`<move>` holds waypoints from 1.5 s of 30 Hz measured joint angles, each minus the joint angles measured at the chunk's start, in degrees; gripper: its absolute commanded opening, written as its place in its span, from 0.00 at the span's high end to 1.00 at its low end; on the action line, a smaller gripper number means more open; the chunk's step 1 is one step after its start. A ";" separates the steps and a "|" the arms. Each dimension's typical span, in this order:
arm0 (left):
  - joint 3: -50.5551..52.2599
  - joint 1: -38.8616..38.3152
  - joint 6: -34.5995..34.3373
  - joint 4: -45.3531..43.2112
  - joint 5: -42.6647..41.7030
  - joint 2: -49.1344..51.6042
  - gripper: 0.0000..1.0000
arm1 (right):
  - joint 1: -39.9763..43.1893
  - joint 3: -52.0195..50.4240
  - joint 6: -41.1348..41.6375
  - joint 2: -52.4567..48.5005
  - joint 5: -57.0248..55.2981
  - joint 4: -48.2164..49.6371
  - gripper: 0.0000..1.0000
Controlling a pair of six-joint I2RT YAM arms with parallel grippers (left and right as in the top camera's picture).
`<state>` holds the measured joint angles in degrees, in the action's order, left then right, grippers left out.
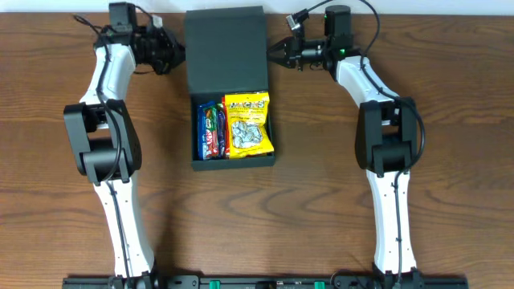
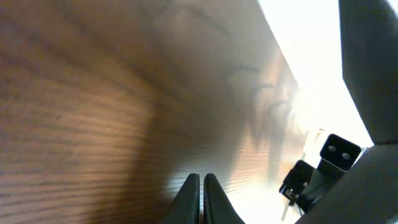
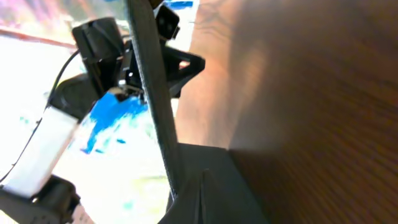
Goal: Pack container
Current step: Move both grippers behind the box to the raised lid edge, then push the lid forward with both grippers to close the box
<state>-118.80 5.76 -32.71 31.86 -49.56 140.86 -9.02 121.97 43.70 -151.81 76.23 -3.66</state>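
Note:
The dark container (image 1: 233,159) lies at the table's middle with its flap lid (image 1: 226,44) raised toward the back. Inside lie a yellow snack packet (image 1: 246,124) and a blue and red packet (image 1: 210,130) side by side. My left gripper (image 1: 178,54) is shut and empty, close to the lid's left edge. My right gripper (image 1: 274,54) is shut and empty, its tips at the lid's right edge. In the left wrist view the shut fingers (image 2: 201,186) hover over bare wood. In the right wrist view the shut fingers (image 3: 202,186) lie against the dark lid edge (image 3: 152,93).
Brown wooden table (image 1: 450,201) all around. White wall strip along the back edge (image 1: 434,6). The left arm (image 3: 93,50) shows beyond the lid in the right wrist view.

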 measured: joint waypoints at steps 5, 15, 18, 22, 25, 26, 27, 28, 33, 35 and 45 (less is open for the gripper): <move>-0.11 0.02 4.04 1.18 -0.52 -3.19 0.94 | 0.00 0.00 2.36 0.04 4.74 4.35 0.98; -0.20 -0.68 13.60 5.55 -3.98 -14.91 0.94 | -0.33 0.02 8.35 6.08 11.45 8.11 0.98; -0.20 -0.70 17.59 9.53 -4.28 -17.20 0.94 | -0.92 0.11 11.58 7.50 11.91 8.20 0.99; -0.20 -0.74 22.40 14.27 -4.24 -20.06 0.94 | -2.16 0.11 15.91 8.17 12.09 8.17 0.98; -0.20 -0.74 25.90 17.29 -4.31 -22.01 0.94 | -2.86 0.11 17.99 8.63 12.13 8.17 0.99; -0.20 -0.79 27.23 18.45 -4.28 -22.67 0.94 | -3.02 0.11 18.45 8.85 12.15 8.15 0.98; -0.20 -0.85 28.17 19.28 -4.24 -23.08 0.94 | -3.04 0.11 18.75 9.01 12.15 8.17 0.99; -0.20 -0.96 29.03 20.11 -4.09 -23.52 0.94 | -3.06 0.11 19.02 9.20 12.15 8.17 0.98; -0.20 -1.29 31.43 22.10 -4.00 -23.98 0.94 | -2.62 0.11 19.98 9.60 12.31 8.20 0.98; -0.20 -1.31 31.78 22.91 -3.58 -23.98 0.94 | -2.40 0.11 20.39 9.60 12.31 8.17 0.98; -0.20 -1.31 32.65 27.85 2.69 -24.33 0.94 | -0.96 0.11 20.55 9.60 12.00 12.52 0.98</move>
<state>-119.00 4.45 -0.05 59.70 -46.87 116.53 -9.98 122.08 64.25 -142.21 88.23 8.86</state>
